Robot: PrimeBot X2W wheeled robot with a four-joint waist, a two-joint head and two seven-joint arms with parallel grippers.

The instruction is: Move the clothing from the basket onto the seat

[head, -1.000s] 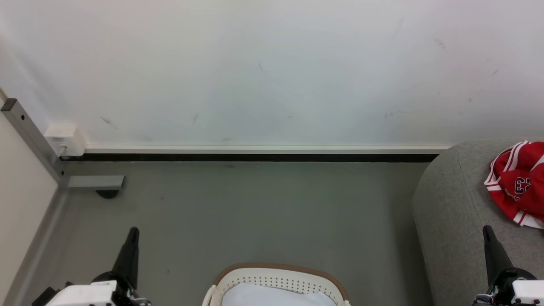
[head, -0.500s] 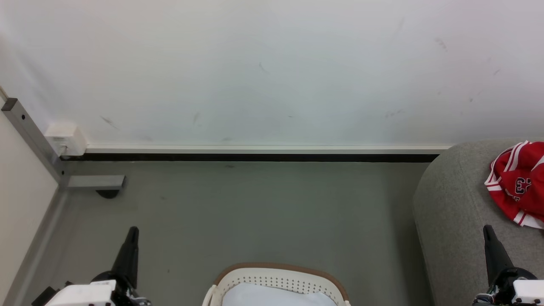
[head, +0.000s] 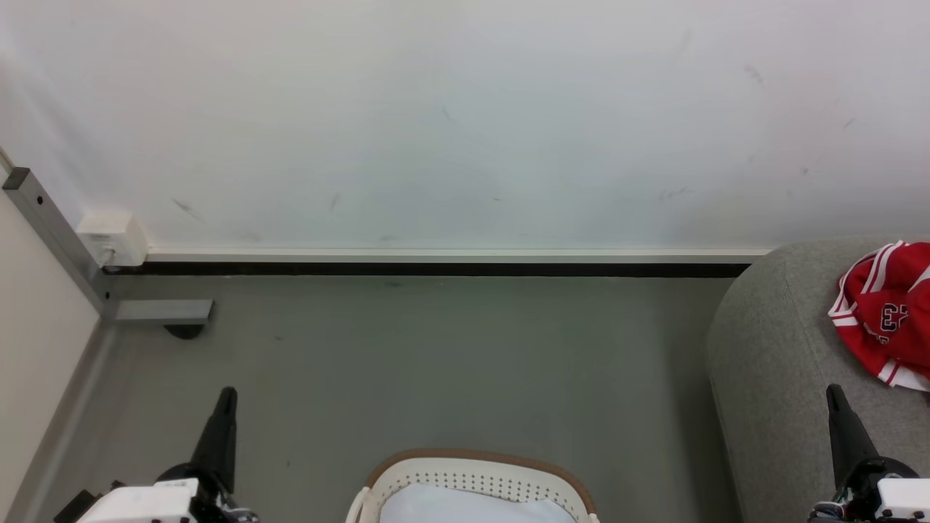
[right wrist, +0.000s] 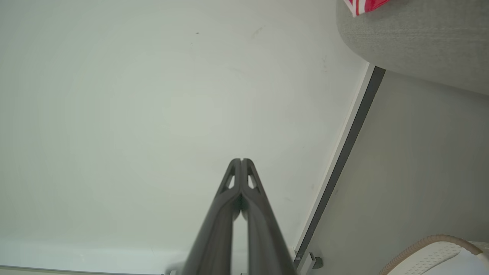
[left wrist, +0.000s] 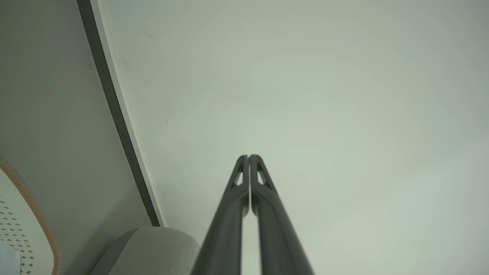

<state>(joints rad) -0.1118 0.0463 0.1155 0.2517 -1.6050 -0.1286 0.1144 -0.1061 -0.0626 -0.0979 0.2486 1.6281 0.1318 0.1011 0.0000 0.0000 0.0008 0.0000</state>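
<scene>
1. The floor (head: 436, 363) is plain grey and smooth, with a few small dark specks, and it reaches from the near edge to the far wall.
2. The wall (head: 465, 109) is white and carries faint scuff marks. Along its foot goes a white strip, and under that a dark skirting band (head: 436, 269).
3. At the far left a grey metal post (head: 43, 211) runs along the edge of a pale panel. A small white box (head: 112, 236) sits on the wall beside it, and a flat metal foot (head: 163, 311) lies on the floor just below.
4. The seat (head: 770, 349), in light grey fabric, stands at the right, with its rounded far corner near the skirting band.
5. The clothing (head: 883, 312), red with white stripes and dark digits, lies crumpled on top of the seat, well apart from the basket.
6. The basket (head: 476, 459) stands on the floor at the near middle. It is white with rows of round holes and a brown rim. A pale bluish-white cloth (head: 465, 508) lies inside it.
7. The left pincer (head: 227, 396) is at the near left above the floor, its fingers pressed together on nothing.
8. The right pincer (head: 833, 392) is at the near right, over the seat, also pressed together and empty.
</scene>
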